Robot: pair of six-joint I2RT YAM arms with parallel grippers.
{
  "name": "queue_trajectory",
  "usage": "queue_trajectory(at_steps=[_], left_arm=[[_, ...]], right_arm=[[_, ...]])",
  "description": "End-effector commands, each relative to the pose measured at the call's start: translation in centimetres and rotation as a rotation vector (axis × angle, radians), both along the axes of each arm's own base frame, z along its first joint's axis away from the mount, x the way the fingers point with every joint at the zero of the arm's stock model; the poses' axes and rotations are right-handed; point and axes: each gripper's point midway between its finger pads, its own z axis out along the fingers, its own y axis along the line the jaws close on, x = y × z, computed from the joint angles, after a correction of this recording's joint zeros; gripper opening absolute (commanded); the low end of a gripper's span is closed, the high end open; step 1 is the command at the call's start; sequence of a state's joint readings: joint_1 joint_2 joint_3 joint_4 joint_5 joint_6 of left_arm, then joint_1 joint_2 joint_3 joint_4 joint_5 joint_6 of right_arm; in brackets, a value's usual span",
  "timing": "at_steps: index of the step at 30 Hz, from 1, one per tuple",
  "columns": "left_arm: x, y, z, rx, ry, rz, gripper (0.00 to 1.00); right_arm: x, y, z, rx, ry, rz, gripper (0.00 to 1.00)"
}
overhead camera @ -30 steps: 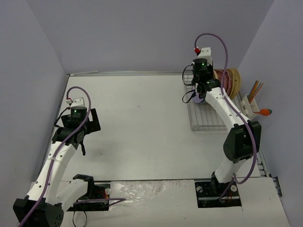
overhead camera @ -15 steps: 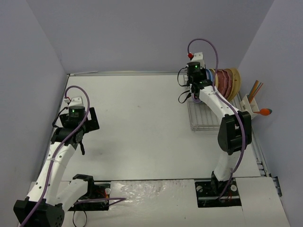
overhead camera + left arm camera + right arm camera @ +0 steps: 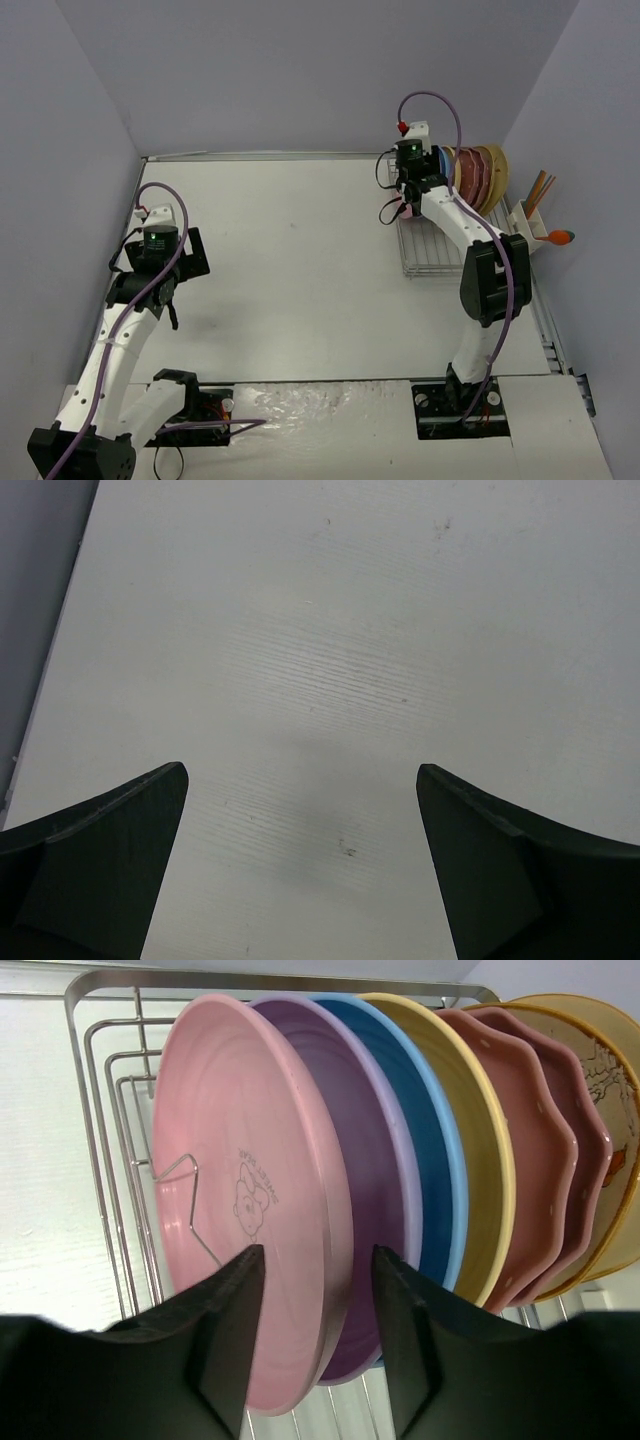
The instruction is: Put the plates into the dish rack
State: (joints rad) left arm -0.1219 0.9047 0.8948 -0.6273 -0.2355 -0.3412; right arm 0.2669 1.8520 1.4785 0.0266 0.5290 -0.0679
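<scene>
Several plates stand on edge in the dish rack [image 3: 436,256] at the far right of the table. From the near end I see a pink plate [image 3: 230,1160] with a small printed figure, a purple one [image 3: 372,1150], a blue one [image 3: 432,1150], a yellow one [image 3: 482,1140], two scalloped pink ones [image 3: 545,1160] and a tan one [image 3: 612,1080]. My right gripper [image 3: 318,1250] is open, its fingers straddling the pink plate's rim with a gap on each side. My left gripper [image 3: 300,770] hangs open over bare table at the left.
A white utensil caddy [image 3: 528,230] with orange-handled utensils sits on the rack's right side. The rack's wire rim [image 3: 100,1140] runs just left of the pink plate. Grey walls close in the table on three sides.
The right gripper's jaws have parted and let go of the pink plate, which now stands in the rack. Its wrist shifted slightly left. The left arm has not moved.
</scene>
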Motion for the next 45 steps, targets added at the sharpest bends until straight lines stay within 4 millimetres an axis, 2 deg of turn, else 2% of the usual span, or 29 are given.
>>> queue_trajectory(at_steps=[1,6,10,11,13,16,20,26,30,33,37,45], left_arm=[[0.9,0.1,2.2,-0.002,-0.082,-0.003,0.97],[0.6,-0.1,2.7,-0.012,-0.082,-0.01,0.97],[-0.1,0.0,4.4,-0.008,-0.106,-0.013,0.97],[-0.3,0.1,5.3,-0.009,-0.125,-0.013,0.97],[-0.9,0.1,6.3,-0.012,-0.137,-0.016,0.97],[-1.8,0.1,8.7,-0.019,-0.199,-0.022,0.97],[-3.2,0.3,11.3,-0.023,-0.268,-0.026,0.97],[-5.7,0.2,13.0,-0.045,-0.322,-0.036,0.97],[-7.1,0.8,13.4,-0.015,-0.326,-0.036,0.97],[-7.8,1.0,13.6,0.0,-0.329,-0.044,0.97],[-8.1,0.4,13.2,-0.029,-0.323,-0.059,0.97],[-8.3,-0.3,12.1,-0.062,-0.289,-0.082,0.97]], right_arm=[[-1.1,0.4,7.7,0.103,-0.179,0.028,0.54],[-4.8,0.8,12.6,0.188,-0.269,0.095,0.79],[-10.7,-0.2,18.1,0.23,-0.392,0.136,0.97],[-12.4,-0.6,18.4,0.231,-0.395,0.139,1.0],[-14.8,-1.2,18.5,0.235,-0.403,0.141,1.0],[-19.6,-2.5,19.8,0.276,-0.467,0.128,1.0],[-23.8,-3.8,19.2,0.307,-0.504,0.097,1.0],[-29.2,-4.2,19.9,0.407,-0.604,0.121,1.0],[-31.0,-3.7,20.5,0.435,-0.635,0.183,1.0],[-31.8,-4.6,20.7,0.435,-0.656,0.142,1.0],[-32.8,-4.6,21.3,0.431,-0.679,0.171,1.0],[-34.0,-5.0,20.8,0.448,-0.697,0.172,1.0]])
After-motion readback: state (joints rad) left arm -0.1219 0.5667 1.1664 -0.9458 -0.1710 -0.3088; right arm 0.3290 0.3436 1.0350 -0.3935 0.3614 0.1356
